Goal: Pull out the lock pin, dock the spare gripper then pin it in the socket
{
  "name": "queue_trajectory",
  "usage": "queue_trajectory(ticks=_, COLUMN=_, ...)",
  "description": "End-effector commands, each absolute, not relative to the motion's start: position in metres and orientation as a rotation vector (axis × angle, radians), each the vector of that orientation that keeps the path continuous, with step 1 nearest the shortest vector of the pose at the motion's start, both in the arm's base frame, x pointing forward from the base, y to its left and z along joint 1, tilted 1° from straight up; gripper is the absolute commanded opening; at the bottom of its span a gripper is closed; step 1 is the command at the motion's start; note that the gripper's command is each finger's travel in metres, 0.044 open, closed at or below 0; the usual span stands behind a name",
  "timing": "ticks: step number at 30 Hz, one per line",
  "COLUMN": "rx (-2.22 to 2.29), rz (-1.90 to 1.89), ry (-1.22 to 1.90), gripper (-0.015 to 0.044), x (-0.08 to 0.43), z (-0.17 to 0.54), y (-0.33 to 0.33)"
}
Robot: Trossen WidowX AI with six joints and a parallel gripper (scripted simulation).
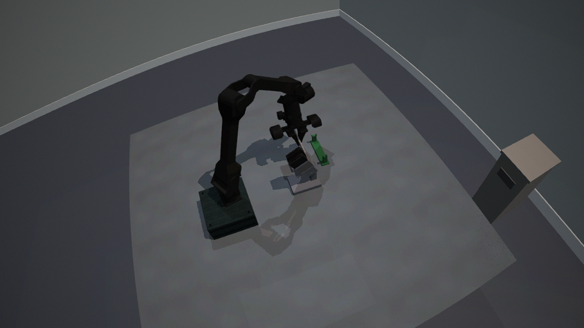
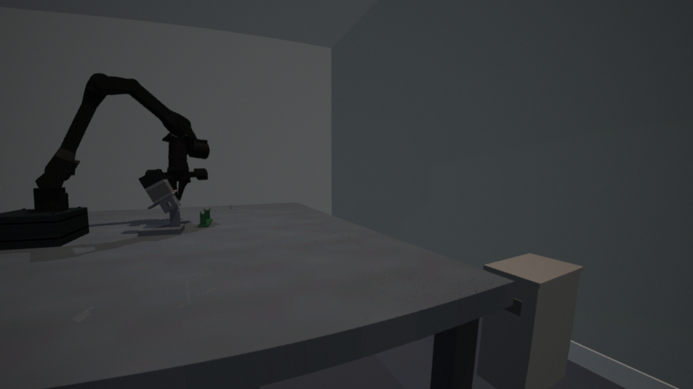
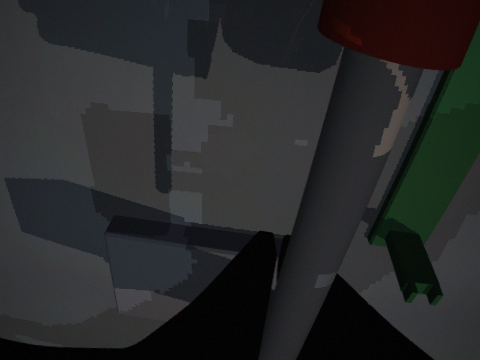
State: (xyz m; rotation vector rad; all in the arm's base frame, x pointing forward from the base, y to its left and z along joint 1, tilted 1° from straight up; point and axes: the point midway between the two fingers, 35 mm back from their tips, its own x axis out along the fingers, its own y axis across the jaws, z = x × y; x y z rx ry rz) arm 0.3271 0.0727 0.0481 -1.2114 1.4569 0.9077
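My gripper [image 1: 300,140] [image 2: 178,196] [image 3: 275,248] is shut on the lock pin [image 1: 303,147] [image 3: 340,165], a grey rod with a red head that slants across the wrist view. The pin is above the table, close beside the mount. The mount has a pale base [image 1: 305,186] [image 2: 160,232] [image 3: 150,265] and a short post [image 2: 174,218]. The spare gripper, a dark and grey block [image 1: 296,158] [image 2: 152,180], sits tilted at the mount's top. The socket's holes and the pin's far tip cannot be made out.
A green cradle [image 1: 319,152] [image 2: 205,219] [image 3: 440,170] with upright end posts stands just beyond the mount, with no pin on it. The arm's dark base block [image 1: 230,215] [image 2: 32,228] is on the mount's other side. A pale cabinet [image 1: 530,156] [image 2: 551,334] stands past the table edge.
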Motion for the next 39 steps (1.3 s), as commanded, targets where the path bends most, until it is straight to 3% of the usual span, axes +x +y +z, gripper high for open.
queue_trajectory(ticks=1, rx=-1.205, rz=0.917, ry=1.473, gripper=0.0000, x=0.324, z=0.025, y=0.072)
queue_trajectory(ticks=39, rx=-1.205, rz=0.915, ry=1.471, gripper=0.0000, x=0.321, z=0.015, y=0.050)
